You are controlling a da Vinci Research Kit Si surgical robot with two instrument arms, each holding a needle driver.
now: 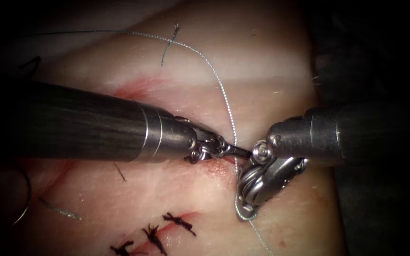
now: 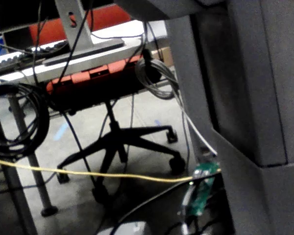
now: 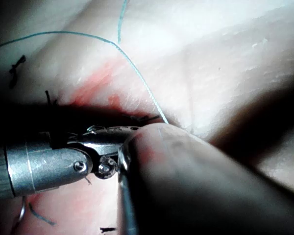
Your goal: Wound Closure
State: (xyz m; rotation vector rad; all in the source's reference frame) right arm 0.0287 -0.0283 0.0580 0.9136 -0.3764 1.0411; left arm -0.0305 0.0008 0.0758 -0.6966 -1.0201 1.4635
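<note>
The tissue lies under both tools, and one cut lies at the tools' tips, apart from the one with the dark stitches. My left tool comes in from the left; its thin jaws are shut at the cut and the pale thread crosses just at their tip. My right tool bends down from its wrist, its jaws shut, and the thread wraps around their tip and trails off below. The curved needle lies free on the tissue far to the left of the cut. In the right wrist view the left tool sits against the thread.
Three dark knotted stitches close another cut, nearer the front. Cut ends of thread lie on the left side and one at the back. Red fluid stains the tissue above the left shaft. The left wrist view shows a chair and cables.
</note>
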